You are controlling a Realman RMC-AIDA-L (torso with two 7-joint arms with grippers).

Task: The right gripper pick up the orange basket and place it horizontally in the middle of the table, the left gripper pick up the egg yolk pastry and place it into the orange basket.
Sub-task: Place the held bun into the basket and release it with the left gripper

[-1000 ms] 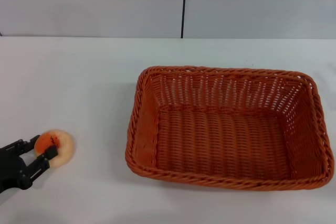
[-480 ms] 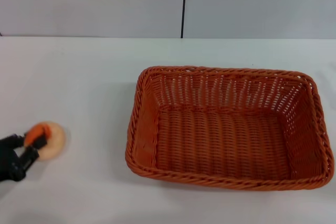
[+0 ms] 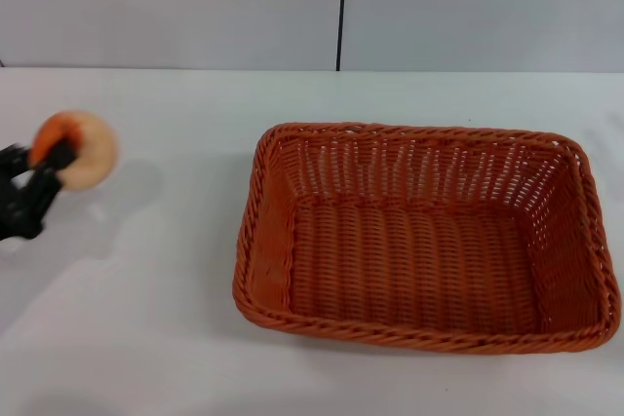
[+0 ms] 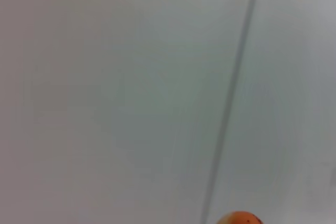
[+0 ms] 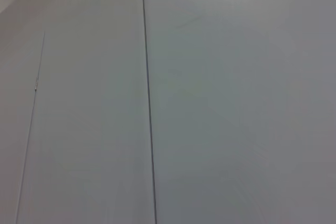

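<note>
the white table carries only the orange basket, lying flat and lengthwise.

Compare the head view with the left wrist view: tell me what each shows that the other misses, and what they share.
Head view only: the basket lying empty on the table, and the left gripper at the left edge, shut on the pastry and holding it above the table. Left wrist view only: nothing extra, just pale wall with a dark seam. Shared: the pastry, seen there only as an orange sliver at the frame's edge. The right gripper appears in neither.
</note>
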